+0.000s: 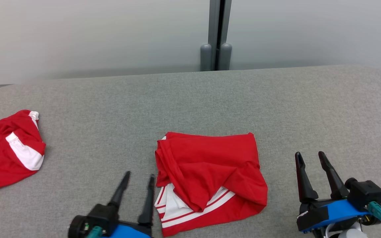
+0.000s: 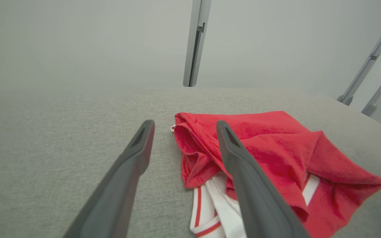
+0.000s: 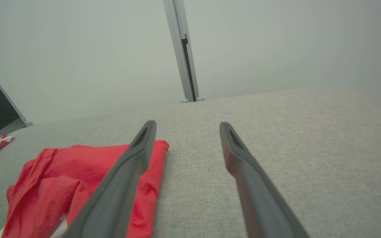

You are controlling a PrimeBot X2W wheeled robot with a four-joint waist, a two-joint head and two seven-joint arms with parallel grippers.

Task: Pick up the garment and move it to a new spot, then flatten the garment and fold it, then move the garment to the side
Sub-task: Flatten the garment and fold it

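The folded garment (image 1: 210, 178) lay on the grey table (image 1: 210, 99). It was red, with white striped trim showing at its near left corner. The upper fold hid the layers under it, so how many there were could not be told. Its nearest corner ran almost to the bottom edge of the head view. In the left wrist view one dark finger (image 2: 250, 185) covered a strip of the cloth. Whether that finger touched the fabric was not clear.

The left gripper (image 1: 139, 174) sat just beside the garment's left edge. Its body was cut off by the bottom of the frame and its fingers were spread apart, holding nothing. The right gripper (image 1: 309, 153) stood well to the right of the garment, apart from it, and its fingers were likewise parted and empty.

There were two garments in all. The second garment (image 1: 8, 148), red with a white panel, lay crumpled far to the left of the folded one and was cut off by the frame's left edge. There were two grippers with four fingers between them, and one table. Behind the folded garment, past the table's far edge, rose a grey post (image 1: 217, 33) with two rounded feet.
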